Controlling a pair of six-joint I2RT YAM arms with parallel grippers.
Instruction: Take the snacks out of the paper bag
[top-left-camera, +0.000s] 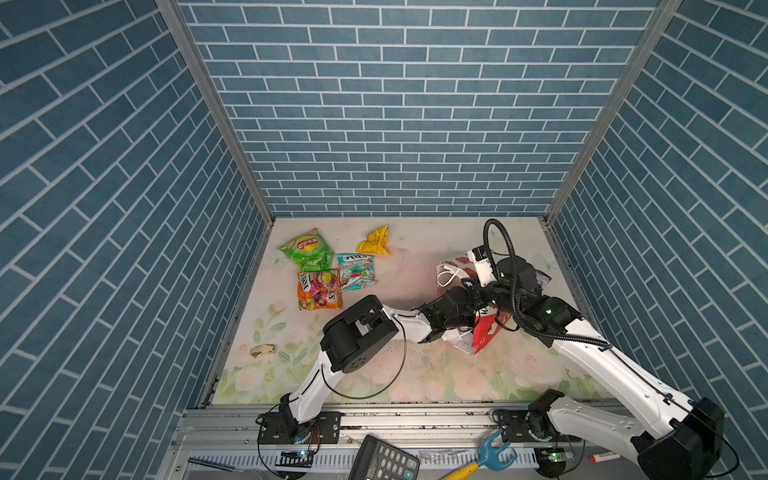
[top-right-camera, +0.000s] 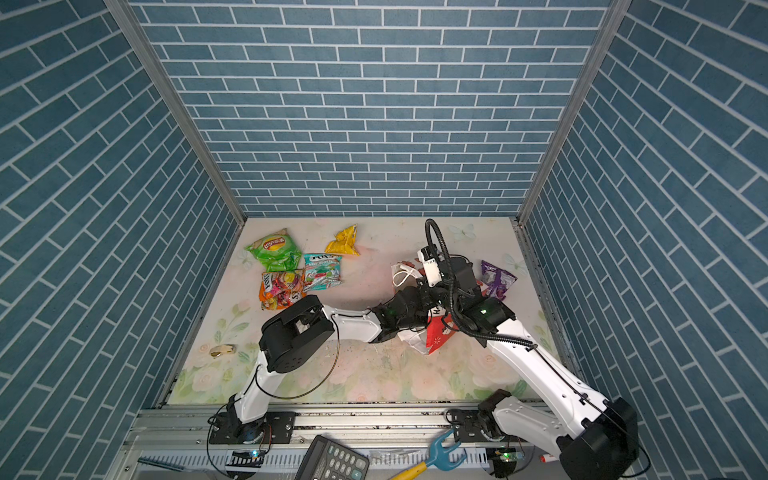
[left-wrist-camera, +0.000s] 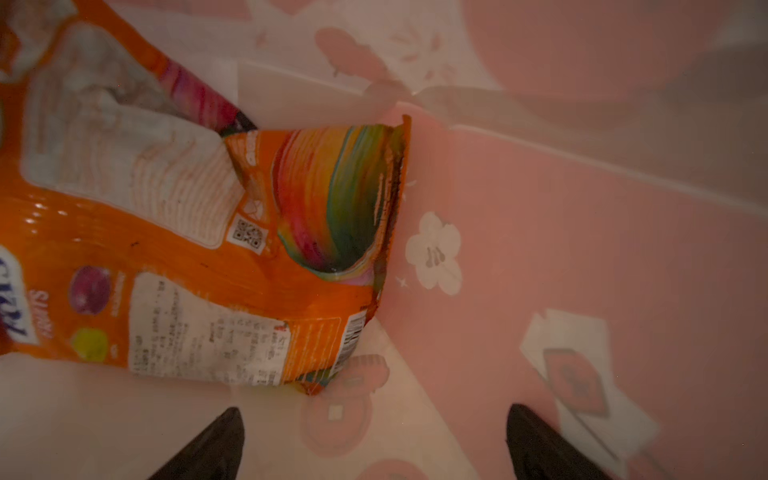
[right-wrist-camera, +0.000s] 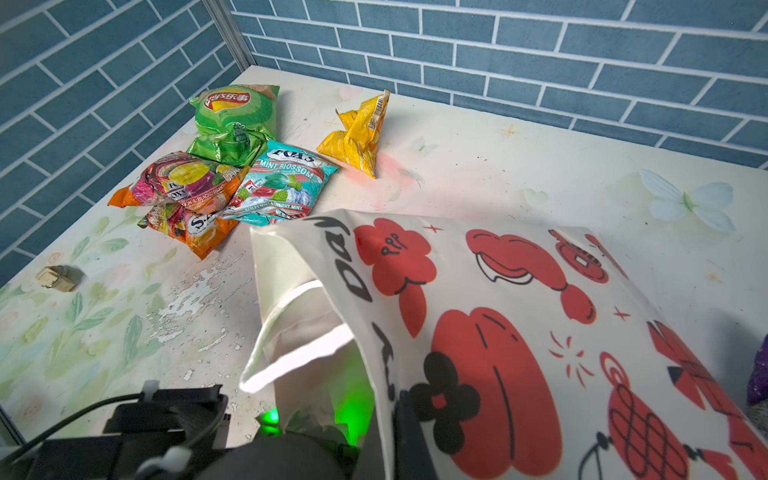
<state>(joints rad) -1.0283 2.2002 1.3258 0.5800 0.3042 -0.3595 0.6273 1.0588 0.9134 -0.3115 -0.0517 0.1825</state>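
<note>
Inside bag (left-wrist-camera: 582, 232), left gripper (left-wrist-camera: 374, 444) is hovering before orange packet (left-wrist-camera: 199, 257).
Jaws are standing spread, packet lying just ahead, lengthwise across them (right gripper (right-wrist-camera: 397, 424) is pinching bag).

At the floral surface's (top-left-camera: 415, 374) far left, the green foil chip packet (top-left-camera: 306, 249) lies behind an orange candy packet (top-left-camera: 319, 291), with a teal-white packet (top-left-camera: 355, 272) to their right and a yellow foil packet (top-left-camera: 376, 241) apart. On the right, the white paper bag (right-wrist-camera: 498, 291), seemingly on its side, holds a second orange packet (left-wrist-camera: 208, 257). A purple packet (top-right-camera: 496, 280) lies to its right.
</note>
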